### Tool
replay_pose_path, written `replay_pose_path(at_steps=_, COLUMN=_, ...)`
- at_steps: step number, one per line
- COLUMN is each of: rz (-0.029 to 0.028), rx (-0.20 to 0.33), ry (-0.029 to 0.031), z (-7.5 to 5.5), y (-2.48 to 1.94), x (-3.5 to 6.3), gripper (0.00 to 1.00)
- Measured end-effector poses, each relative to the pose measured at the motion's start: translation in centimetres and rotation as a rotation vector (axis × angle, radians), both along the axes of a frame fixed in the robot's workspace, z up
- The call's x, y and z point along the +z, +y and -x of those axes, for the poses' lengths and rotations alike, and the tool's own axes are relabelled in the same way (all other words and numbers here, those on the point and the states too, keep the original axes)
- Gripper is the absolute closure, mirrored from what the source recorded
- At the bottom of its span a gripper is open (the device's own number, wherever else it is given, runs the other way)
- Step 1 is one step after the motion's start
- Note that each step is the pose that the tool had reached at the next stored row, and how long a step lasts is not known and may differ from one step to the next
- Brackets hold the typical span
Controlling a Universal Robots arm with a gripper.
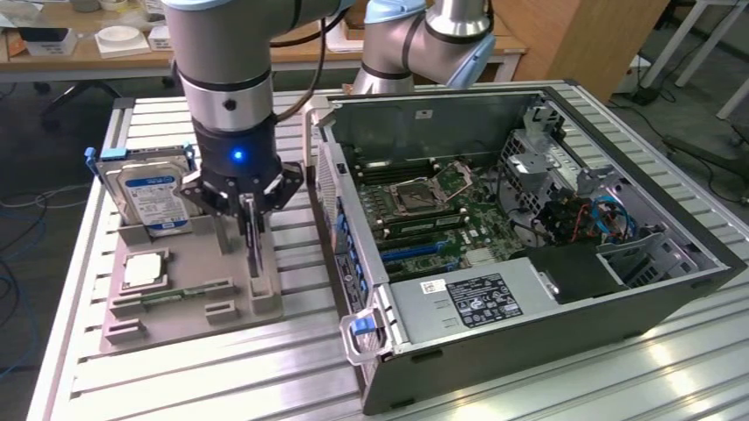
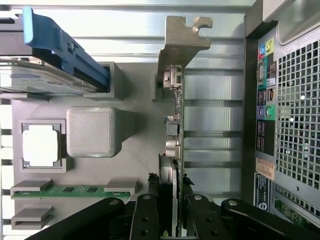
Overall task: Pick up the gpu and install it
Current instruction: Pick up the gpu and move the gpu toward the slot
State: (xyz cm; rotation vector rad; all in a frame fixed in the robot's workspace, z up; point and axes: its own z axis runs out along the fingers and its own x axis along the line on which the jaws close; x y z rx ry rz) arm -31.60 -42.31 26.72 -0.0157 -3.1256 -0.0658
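Observation:
The gpu (image 1: 253, 254) hangs on edge just above the grey holder tray (image 1: 175, 320), to the exterior view's left of the open computer case (image 1: 655, 289). In the wrist view the gpu (image 2: 176, 100) shows edge-on, its pale metal end bracket (image 2: 180, 42) at the far end. My gripper (image 1: 248, 209) comes straight down onto the card's top edge. The black fingers (image 2: 146, 215) press on both sides of the card, so my gripper (image 2: 171, 207) is shut on it. The card's lower end is up out of the holder's slot. The motherboard (image 1: 433, 210) with blue expansion slots (image 1: 410, 250) lies exposed inside the case.
On the same holder are a silver hard drive (image 1: 158, 193) with a blue label, a processor chip (image 1: 143, 270) and a green memory stick (image 1: 188, 291). The case's rear panel (image 2: 267, 100) with ports stands close beside the card. A second arm (image 1: 422, 44) stands behind the case.

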Motion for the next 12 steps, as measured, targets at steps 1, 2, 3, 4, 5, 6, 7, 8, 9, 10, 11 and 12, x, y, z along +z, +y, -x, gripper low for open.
replay_pose_path(at_steps=1, rz=0.0, rx=0.0, ry=0.0, z=0.0, y=0.0, x=0.14, gripper=0.73)
replay_pose_path(at_steps=2, rz=0.0, rx=0.0, ry=0.0, z=0.0, y=0.0, x=0.33, gripper=0.73)
replay_pose_path(at_steps=3, rz=-0.0001, rx=0.0, ry=0.0, z=0.0, y=0.0, x=0.51, gripper=0.73)
replay_pose_path(at_steps=4, rz=0.0, rx=0.001, ry=0.0001, z=0.0, y=0.0, x=0.68, gripper=0.73)
replay_pose_path(at_steps=5, rz=0.0, rx=0.003, ry=0.0, z=0.0, y=0.0, x=0.84, gripper=0.73)
replay_pose_path(at_steps=6, rz=0.0, rx=0.005, ry=-0.0001, z=0.0, y=0.0, x=1.04, gripper=0.73)
replay_pose_path(at_steps=7, rz=0.0, rx=0.007, ry=0.0, z=0.0, y=0.0, x=1.32, gripper=0.73)
replay_pose_path(at_steps=8, rz=0.0, rx=0.01, ry=0.0, z=0.0, y=0.0, x=1.62, gripper=0.73)
replay_pose_path(at_steps=9, rz=0.0, rx=0.012, ry=0.0, z=0.0, y=0.0, x=1.88, gripper=0.73)
replay_pose_path(at_steps=10, rz=0.0, rx=0.014, ry=0.0, z=0.0, y=0.0, x=2.16, gripper=0.73)
replay_pose_path(at_steps=11, rz=0.0, rx=0.016, ry=0.0001, z=0.0, y=0.0, x=2.41, gripper=0.73)
replay_pose_path(at_steps=12, rz=-0.0001, rx=0.017, ry=0.0, z=0.0, y=0.0, x=2.64, gripper=0.73)
